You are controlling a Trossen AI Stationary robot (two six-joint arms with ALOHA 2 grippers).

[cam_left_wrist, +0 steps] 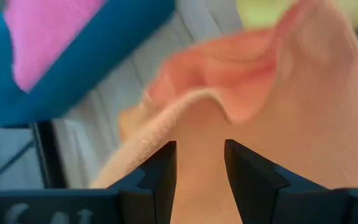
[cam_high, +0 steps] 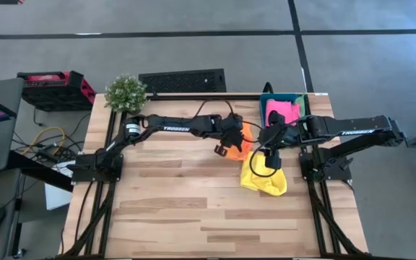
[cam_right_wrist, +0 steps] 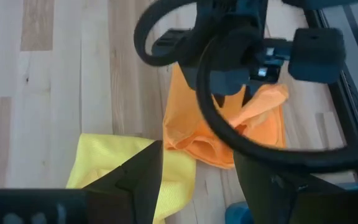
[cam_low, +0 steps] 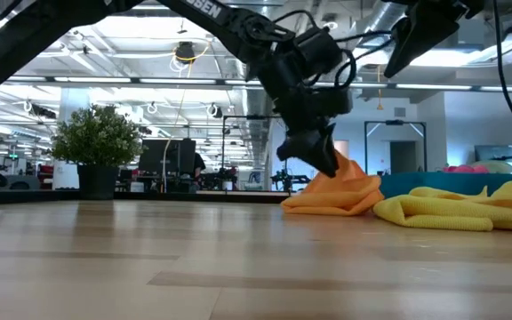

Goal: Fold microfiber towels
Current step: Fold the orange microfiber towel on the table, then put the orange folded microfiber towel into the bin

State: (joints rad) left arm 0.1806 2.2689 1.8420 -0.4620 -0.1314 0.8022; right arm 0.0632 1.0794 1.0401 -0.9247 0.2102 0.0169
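Note:
An orange towel [cam_low: 336, 196] lies crumpled just right of the table's middle, toward the far edge, one part drawn up into a peak. My left gripper [cam_low: 314, 153] is part open at that peak; in the left wrist view, orange cloth fills the gap of that gripper [cam_left_wrist: 201, 168]. A yellow towel [cam_high: 263, 177] lies bunched just nearer, touching the orange one. My right gripper [cam_right_wrist: 197, 180] hangs open above both towels, touching neither. A pink towel [cam_high: 282, 110] rests inside the teal bin [cam_high: 266, 99]. My left gripper holds its two fingers apart at a raised fold of the orange towel [cam_left_wrist: 197, 134]. The fingers slant down at it from the table's left. That fold stands up as a peak [cam_low: 343, 166], and the rest of the towel lies heaped on the table.
The teal bin stands at the far right corner, right behind the towels. A potted plant [cam_high: 126, 92] sits at the far left corner. Bare wood [cam_high: 186, 209] stretches across the table's middle, left and near side.

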